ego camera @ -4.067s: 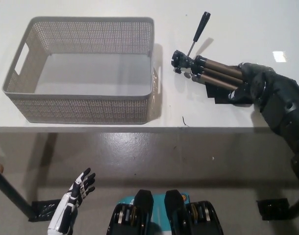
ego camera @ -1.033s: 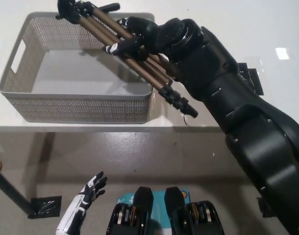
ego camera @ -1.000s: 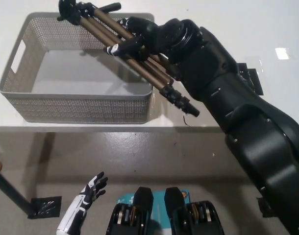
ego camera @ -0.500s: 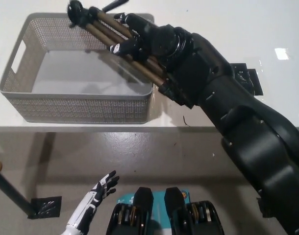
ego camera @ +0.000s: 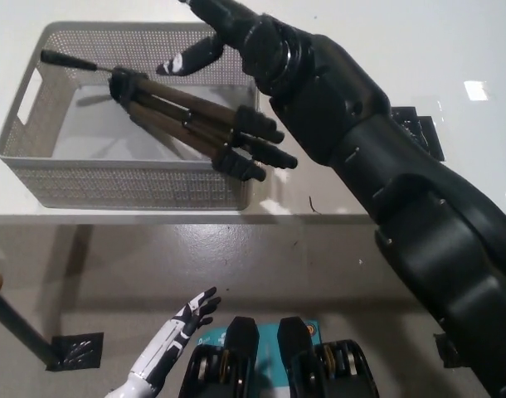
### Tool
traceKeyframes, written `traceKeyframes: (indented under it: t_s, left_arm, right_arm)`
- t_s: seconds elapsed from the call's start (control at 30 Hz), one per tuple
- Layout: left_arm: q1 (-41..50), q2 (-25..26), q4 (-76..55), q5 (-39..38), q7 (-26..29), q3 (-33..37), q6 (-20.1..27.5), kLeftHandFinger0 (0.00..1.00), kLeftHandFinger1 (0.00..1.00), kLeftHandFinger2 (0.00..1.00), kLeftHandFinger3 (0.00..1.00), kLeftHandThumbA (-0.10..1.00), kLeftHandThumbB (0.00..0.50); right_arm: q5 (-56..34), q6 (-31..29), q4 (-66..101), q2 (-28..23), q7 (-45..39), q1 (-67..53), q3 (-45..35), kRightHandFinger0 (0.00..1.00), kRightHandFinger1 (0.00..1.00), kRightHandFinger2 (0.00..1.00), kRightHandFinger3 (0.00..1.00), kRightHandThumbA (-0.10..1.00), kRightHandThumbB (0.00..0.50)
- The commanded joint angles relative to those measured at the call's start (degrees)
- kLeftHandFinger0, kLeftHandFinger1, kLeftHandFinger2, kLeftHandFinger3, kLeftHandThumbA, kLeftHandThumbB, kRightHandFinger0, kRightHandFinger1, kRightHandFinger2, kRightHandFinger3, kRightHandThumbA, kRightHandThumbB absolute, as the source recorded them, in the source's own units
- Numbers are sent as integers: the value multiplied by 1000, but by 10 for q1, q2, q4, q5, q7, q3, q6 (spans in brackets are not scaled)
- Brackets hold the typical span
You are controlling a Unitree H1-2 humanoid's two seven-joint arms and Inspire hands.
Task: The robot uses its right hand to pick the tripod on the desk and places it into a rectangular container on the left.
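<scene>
Bronze-brown legs with black feet, head and handle on the tripod (ego camera: 187, 124). Pale grey, finely perforated mesh on the rectangular container (ego camera: 137, 178). White on the desk (ego camera: 419, 50). Glossy black, one fingertip tipped white, on the right hand (ego camera: 224, 29). White with black fingers on the left hand (ego camera: 182, 327). Grey across the floor (ego camera: 261, 265).

The right robot hand (ego camera: 224, 25) has released the tripod (ego camera: 182, 116) into the container (ego camera: 37, 178).

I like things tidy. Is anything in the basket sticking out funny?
Yes. The tripod lies slanted in the basket, and its leg ends poke out over the right rim instead of lying flat inside. The black right hand is open above it; the white left hand is held in front of the table.
</scene>
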State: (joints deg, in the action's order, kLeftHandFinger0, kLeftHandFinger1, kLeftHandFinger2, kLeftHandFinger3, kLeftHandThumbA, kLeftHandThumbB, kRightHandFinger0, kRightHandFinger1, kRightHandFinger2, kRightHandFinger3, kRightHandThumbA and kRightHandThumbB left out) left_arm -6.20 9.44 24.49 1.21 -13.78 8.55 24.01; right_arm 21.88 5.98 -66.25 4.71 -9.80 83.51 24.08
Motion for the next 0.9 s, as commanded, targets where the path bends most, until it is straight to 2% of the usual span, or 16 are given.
traceKeyframes:
  t_s: [0.0,0.2,0.23,0.3,0.33,0.4,0.43,0.47,0.5,0.53,0.6,0.67,0.73,0.77,0.8,0.87]
  left_arm:
    - [0,-1,-10,15,2,5,13,1000,1000,1000,1000,1000,500]
    - [-5,-2,-7,21,5,8,20,1000,1000,1000,1000,1000,500]
    - [-3,-1,-6,21,5,8,20,1000,1000,1000,1000,1000,500]
    - [-2,-1,-6,16,4,5,20,1000,1000,1000,1000,1000,500]
    - [-1,0,-6,14,4,3,20,1000,1000,1000,1000,1000,500]
    - [5,0,-12,11,5,1,11,1000,1000,1000,1000,1000,500]
    - [8,2,-17,7,4,-2,6,1000,1000,1000,1000,1000,500]
    - [11,3,-20,5,4,-4,4,1000,1000,1000,1000,1000,500]
    - [11,6,-18,5,4,-5,6,1000,1000,1000,1000,1000,500]
    - [7,6,-14,3,6,-8,9,1000,1000,1000,1000,1000,500]
    - [4,7,-10,-1,9,-13,9,1000,1000,1000,1000,1000,500]
    - [3,10,-9,0,11,-17,5,1000,1000,1000,1000,1000,500]
    - [-2,11,-2,-8,6,-19,2,1000,1000,1000,1000,1000,500]
    - [-5,9,2,-11,6,-21,1,1000,1000,1000,1000,1000,500]
    - [-6,9,5,-12,8,-23,-2,1000,1000,1000,1000,1000,500]
    - [-5,7,10,-17,8,-25,-3,1000,1000,1000,1000,1000,500]
  right_arm:
    - [9,-17,41,3,10,38,-3,1000,1000,1000,1000,995,500]
    - [-63,-10,253,-73,-10,-12,-106,1000,1000,1000,1000,1000,500]
    - [-82,-10,331,-101,-18,-37,-134,1000,1000,1000,1000,1000,484]
    - [-100,1,397,-118,-29,-55,-160,1000,1000,1000,1000,1000,445]
    - [-111,27,468,-141,-36,-77,-184,1000,1000,1000,1000,1000,467]
    - [-125,62,598,-192,-56,-124,-221,1000,1000,1000,1000,1000,459]
    - [-166,80,661,-207,-63,-151,-258,1000,1000,1000,1000,1000,445]
    - [-187,86,697,-216,-63,-168,-280,1000,1000,1000,1000,1000,436]
    - [-207,93,766,-242,-54,-205,-323,1000,1000,1000,1000,1000,459]
    - [-215,93,796,-256,-49,-223,-343,1000,1000,1000,1000,1000,459]
    - [-227,82,862,-289,-40,-272,-390,1000,1000,1000,1000,1000,456]
    - [-261,73,921,-312,-38,-328,-427,1000,1000,1000,1000,1000,403]
    - [-300,29,987,-329,-22,-422,-477,1000,1000,1000,1000,1000,459]
    - [-312,3,1007,-330,-16,-465,-490,1000,1000,1000,1000,1000,454]
    - [-320,-43,1035,-317,-3,-535,-493,1000,1000,1000,1000,1000,416]
    - [-322,-74,1049,-297,9,-596,-477,1000,1000,1000,1000,1000,435]
